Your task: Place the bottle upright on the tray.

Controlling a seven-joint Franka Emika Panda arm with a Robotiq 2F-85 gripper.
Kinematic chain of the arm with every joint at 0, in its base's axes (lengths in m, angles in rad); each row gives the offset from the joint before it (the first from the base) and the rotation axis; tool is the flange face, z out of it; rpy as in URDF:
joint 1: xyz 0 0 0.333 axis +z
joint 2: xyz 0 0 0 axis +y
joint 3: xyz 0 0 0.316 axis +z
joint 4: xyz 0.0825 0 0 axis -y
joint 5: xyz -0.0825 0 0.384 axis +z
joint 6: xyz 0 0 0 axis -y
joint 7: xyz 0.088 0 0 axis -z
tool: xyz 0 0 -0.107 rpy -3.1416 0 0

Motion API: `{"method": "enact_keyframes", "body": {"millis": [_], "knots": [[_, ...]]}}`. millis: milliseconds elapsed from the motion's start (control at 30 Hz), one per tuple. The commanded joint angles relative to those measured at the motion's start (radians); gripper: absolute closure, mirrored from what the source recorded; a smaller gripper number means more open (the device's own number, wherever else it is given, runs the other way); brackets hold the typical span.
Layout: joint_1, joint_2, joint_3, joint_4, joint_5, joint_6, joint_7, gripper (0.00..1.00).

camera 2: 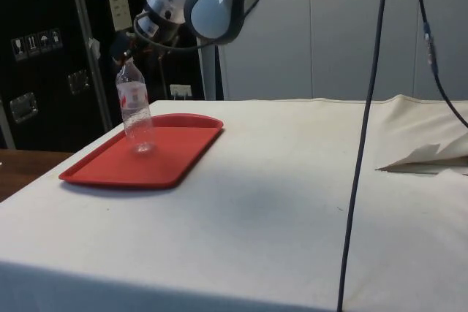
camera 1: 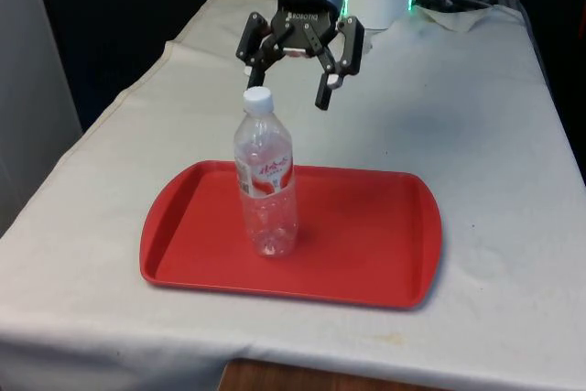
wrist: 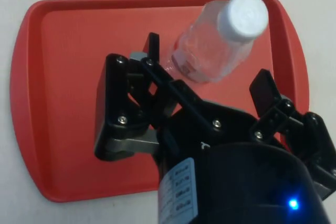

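A clear plastic bottle [camera 1: 265, 180] with a white cap and a red label stands upright on the red tray [camera 1: 366, 244], toward the front view's left side of it. My gripper [camera 1: 287, 80] hangs open just above and behind the cap, holding nothing. In the side view the bottle [camera 2: 134, 111] stands on the tray [camera 2: 168, 155] with the gripper [camera 2: 128, 45] just over its cap. From the wrist, the white-capped bottle [wrist: 220, 40] rises from the tray [wrist: 68, 103], and the gripper [wrist: 207, 61] has its black fingers spread apart, clear of the bottle.
The tray lies near the table's front edge on the white cloth. Crumpled white cloth [camera 1: 458, 11] and cables sit at the far end. A dark cable [camera 2: 365, 144] hangs down in the side view, near a fold of cloth [camera 2: 431, 155].
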Motion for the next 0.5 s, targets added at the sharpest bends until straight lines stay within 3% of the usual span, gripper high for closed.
{"method": "enact_keyframes", "body": {"millis": [0, 333, 467], "knots": [[0.003, -0.014, -0.004, -0.004, -0.001, -0.014, -0.002, 0.00], [-0.002, -0.059, 0.000, 0.003, 0.000, -0.062, -0.018, 0.00], [-0.004, -0.094, 0.005, 0.005, 0.000, -0.109, -0.025, 0.00]]}}
